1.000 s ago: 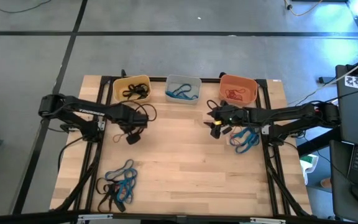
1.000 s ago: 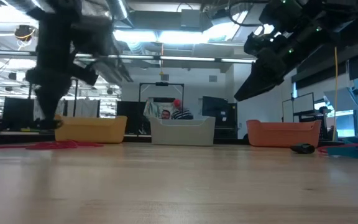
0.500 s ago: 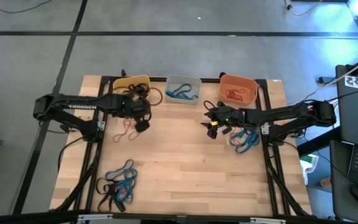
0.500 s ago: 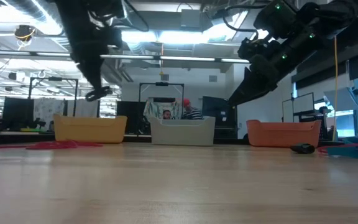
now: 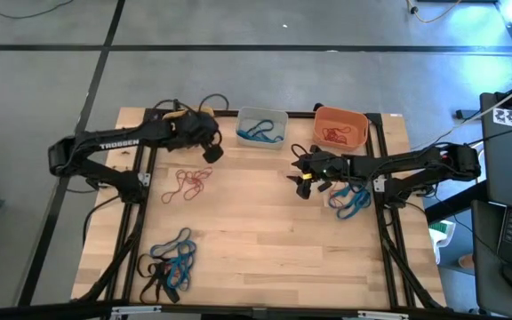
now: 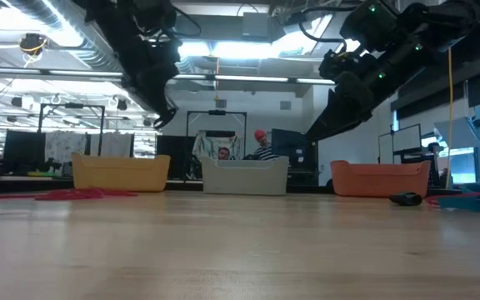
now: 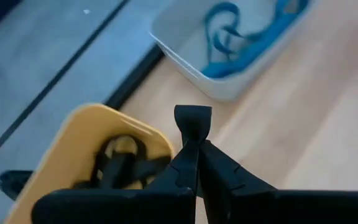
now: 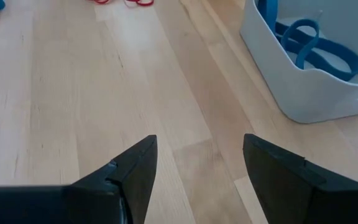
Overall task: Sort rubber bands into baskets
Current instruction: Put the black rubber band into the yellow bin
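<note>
The yellow basket (image 5: 174, 116) is mostly under my left arm; black bands (image 7: 120, 158) lie in it. The pale grey basket (image 5: 260, 127) holds blue bands, and the orange basket (image 5: 340, 127) holds red-orange ones. My left gripper (image 5: 212, 153) is shut above the table, at the yellow basket's near right corner. A black band shows between its fingers (image 7: 193, 118). My right gripper (image 5: 302, 182) is open and empty above the table, on the near side of the orange basket. Red-orange bands (image 5: 188, 183) lie loose on the wood.
A mixed pile of blue and black bands (image 5: 172, 262) lies near the front left. Blue bands (image 5: 351, 201) lie under my right arm. The three baskets stand in a row along the far edge. People show in the room behind the table (image 6: 261, 148).
My left gripper has risen from the table and gone toward the far edge and a little right, to the yellow basket's corner, staying shut. The red-orange bands it stood over now lie uncovered on the wood.
</note>
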